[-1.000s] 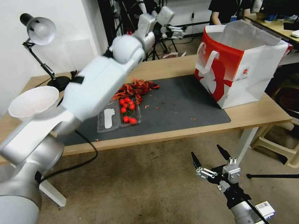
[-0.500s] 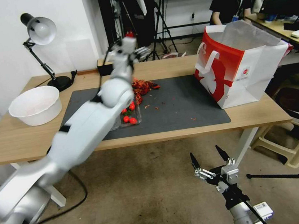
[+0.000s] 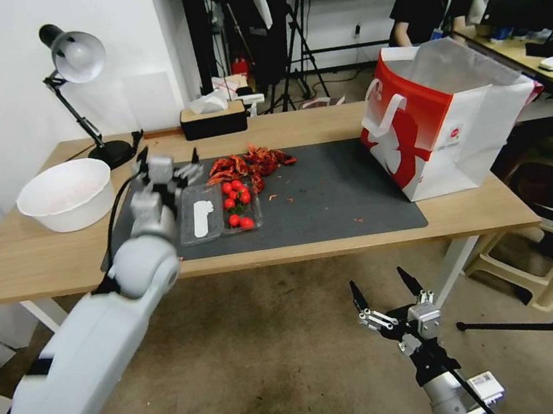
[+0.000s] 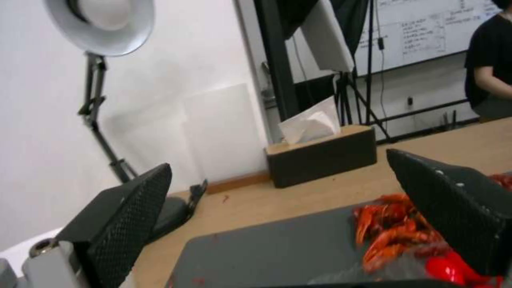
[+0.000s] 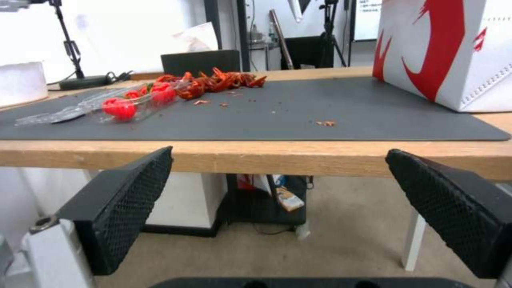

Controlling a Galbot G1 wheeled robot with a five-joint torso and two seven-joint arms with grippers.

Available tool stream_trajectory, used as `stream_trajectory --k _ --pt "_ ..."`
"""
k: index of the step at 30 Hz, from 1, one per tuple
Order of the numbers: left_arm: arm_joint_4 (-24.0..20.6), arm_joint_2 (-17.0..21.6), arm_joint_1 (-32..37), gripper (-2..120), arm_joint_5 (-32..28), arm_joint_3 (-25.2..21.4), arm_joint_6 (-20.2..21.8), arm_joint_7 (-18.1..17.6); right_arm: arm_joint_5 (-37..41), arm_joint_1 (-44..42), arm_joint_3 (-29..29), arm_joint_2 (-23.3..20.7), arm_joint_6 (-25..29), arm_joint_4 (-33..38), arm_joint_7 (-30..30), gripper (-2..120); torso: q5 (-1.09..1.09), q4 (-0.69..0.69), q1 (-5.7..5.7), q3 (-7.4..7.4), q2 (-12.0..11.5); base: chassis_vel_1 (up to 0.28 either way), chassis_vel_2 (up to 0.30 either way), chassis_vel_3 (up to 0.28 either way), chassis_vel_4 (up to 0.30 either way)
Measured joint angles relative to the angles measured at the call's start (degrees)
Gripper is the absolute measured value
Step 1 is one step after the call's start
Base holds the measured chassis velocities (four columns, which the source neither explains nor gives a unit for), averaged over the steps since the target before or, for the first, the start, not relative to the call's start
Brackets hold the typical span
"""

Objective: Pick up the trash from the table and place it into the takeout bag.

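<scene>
The trash I see on the table (image 3: 28, 261) is a pile of red crayfish shells (image 3: 249, 162) and a clear plastic tray (image 3: 217, 209) holding small red tomatoes, both on the dark grey mat (image 3: 342, 192). My left gripper (image 3: 168, 158) hangs open above the mat's left end, beside the tray's far-left corner, with nothing between its fingers (image 4: 125, 218). The takeout bag (image 3: 444, 122), white with a red side, stands open at the table's right end. My right gripper (image 3: 382, 289) is open below and in front of the table edge, over the floor.
A white bowl (image 3: 66, 194) sits at the table's left end, with a desk lamp (image 3: 73, 57) behind it. A black tissue box (image 3: 213, 119) stands at the back edge. A beige stool (image 3: 537, 249) and a tripod leg (image 3: 540, 326) are on the floor to the right.
My left arm has swung down from high over the back of the table to the mat's left end, next to the clear tray. The right gripper has barely moved.
</scene>
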Motion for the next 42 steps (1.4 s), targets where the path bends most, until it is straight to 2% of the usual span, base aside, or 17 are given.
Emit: stream_trajectory --k 1,2,6,8,9,16,19,25,27,29,32,34,36,42 --pt "-1.1 0.0 2.5 100 0.0 -1.9 -0.5 0.2 -0.1 0.0 0.0 0.1 0.0 0.0 0.0 100 -0.01 0.01 0.00 0.00 0.0 0.000 0.000 0.000 0.000" --pt "-1.1 0.0 2.5 100 0.0 -1.9 -0.5 0.2 -0.1 0.0 0.0 0.1 0.0 0.0 0.0 100 -0.01 0.01 0.00 0.00 0.0 0.000 0.000 0.000 0.000" --pt "-4.6 -1.4 12.2 100 -0.6 -8.4 -2.6 3.0 -1.1 0.0 0.0 0.5 0.2 0.1 1.0 100 -0.02 0.05 0.00 0.00 0.0 0.000 0.000 0.000 0.000" --pt "-4.7 -1.5 12.7 100 -0.6 -8.6 -2.8 3.1 -1.1 0.0 0.0 0.5 0.3 0.1 1.0 100 -0.03 0.05 0.00 0.00 0.0 0.000 0.000 0.000 0.000" --pt "-6.2 -2.0 16.9 100 -1.1 -10.2 -4.3 3.6 -1.3 0.2 0.2 0.6 0.7 -0.1 1.3 100 -0.02 0.04 -0.01 0.00 0.0 0.000 0.000 0.000 0.000" --pt "-7.6 -2.5 21.1 100 -1.0 -11.8 -5.6 4.2 -1.3 0.5 0.3 0.6 1.1 -0.3 1.5 100 0.00 0.05 0.00 0.00 0.0 0.000 0.000 0.000 0.000" --pt "-9.6 -4.5 28.0 100 0.9 -15.5 -8.6 5.3 -0.8 1.0 0.5 0.6 1.6 -0.5 1.7 100 0.00 0.04 0.00 0.00 0.0 0.000 0.000 0.000 0.000" --pt "-10.1 -5.8 31.2 100 1.5 -17.4 -10.3 6.1 -0.6 1.4 0.5 0.6 2.1 -0.6 1.7 100 0.00 0.04 -0.01 0.00 0.0 0.000 0.000 0.000 0.000" --pt "-10.9 -7.7 35.5 100 1.6 -19.8 -12.2 7.8 -0.4 1.8 0.6 0.8 2.5 -0.6 2.0 100 0.00 0.01 0.00 0.00 0.0 0.000 0.000 0.000 0.000" --pt "-11.1 -8.2 36.7 100 1.6 -20.2 -12.6 8.3 -0.3 1.9 0.6 0.9 2.6 -0.6 2.1 100 0.00 0.02 0.00 0.00 0.0 0.000 0.000 0.000 0.000" --pt "-12.6 -11.6 44.1 100 2.6 -21.5 -15.1 10.0 -0.4 2.9 0.5 1.2 4.0 -1.1 2.2 100 0.01 0.05 0.00 0.00 0.0 0.000 0.000 0.000 0.000" --pt "-12.6 -12.2 45.0 100 3.1 -21.5 -15.7 10.2 -0.6 3.1 0.5 1.3 4.0 -1.1 2.4 100 -0.01 0.04 0.00 0.00 0.0 0.000 0.000 0.000 0.000" --pt "-11.8 -13.8 47.4 100 4.6 -21.0 -18.6 10.3 -0.7 3.8 0.3 1.3 3.5 -1.2 3.4 100 -0.02 0.05 0.00 0.00 0.0 0.000 0.000 0.000 0.000" --pt "-11.6 -14.6 48.0 100 5.3 -20.2 -20.3 11.3 -0.5 4.4 0.3 1.4 2.2 -1.2 4.0 100 0.00 0.02 0.00 0.00 0.0 0.000 0.000 0.000 0.000"
